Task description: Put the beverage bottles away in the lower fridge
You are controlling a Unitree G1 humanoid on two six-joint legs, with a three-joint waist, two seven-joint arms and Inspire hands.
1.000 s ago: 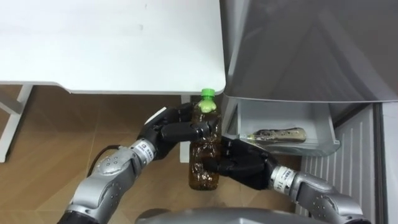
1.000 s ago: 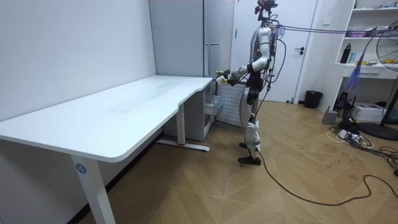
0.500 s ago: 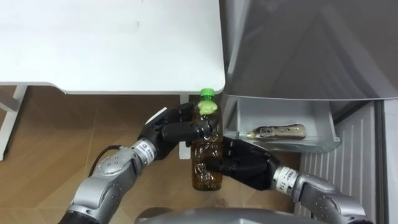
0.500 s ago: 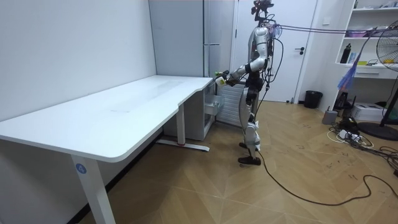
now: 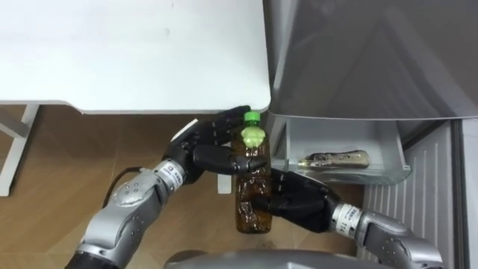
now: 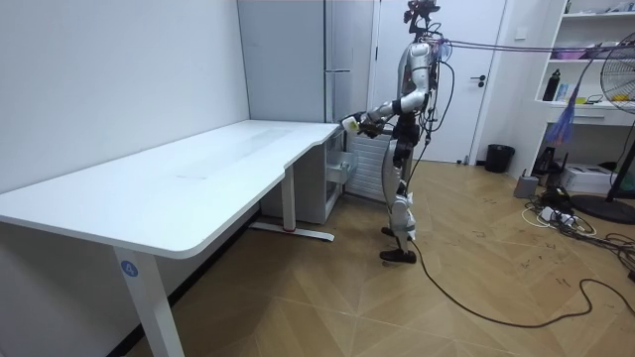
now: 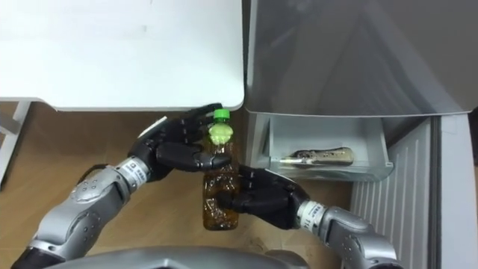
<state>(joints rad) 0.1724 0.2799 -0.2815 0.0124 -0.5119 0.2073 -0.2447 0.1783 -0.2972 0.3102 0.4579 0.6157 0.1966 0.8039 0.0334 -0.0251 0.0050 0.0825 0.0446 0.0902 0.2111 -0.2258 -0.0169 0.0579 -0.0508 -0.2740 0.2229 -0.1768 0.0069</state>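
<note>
A brown drink bottle (image 5: 252, 194) with a green cap (image 5: 252, 117) stands upright in front of me, between both hands. My right hand (image 5: 295, 202) is curled round its lower half from the right. Up at the neck, my left hand (image 5: 202, 153) has its fingers spread and nearly straight behind the bottle, and the thumb lies across the front. Just right of the bottle the fridge's lower drawer (image 5: 340, 176) is pulled out, with another bottle (image 5: 333, 158) lying in it. In the room view I stand before the fridge (image 6: 347, 59), holding the bottle (image 6: 352, 123) out.
The grey fridge body (image 5: 373, 60) rises above the drawer. A white desk (image 5: 134, 52) spreads to the left, its corner just above the cap. Below lies wooden floor (image 5: 67, 164). The desk's leg (image 5: 15, 146) stands at the far left.
My left hand's fingers have uncurled from the bottle's neck and spread out. The bottle has shifted slightly right and down in my right hand's grasp.
</note>
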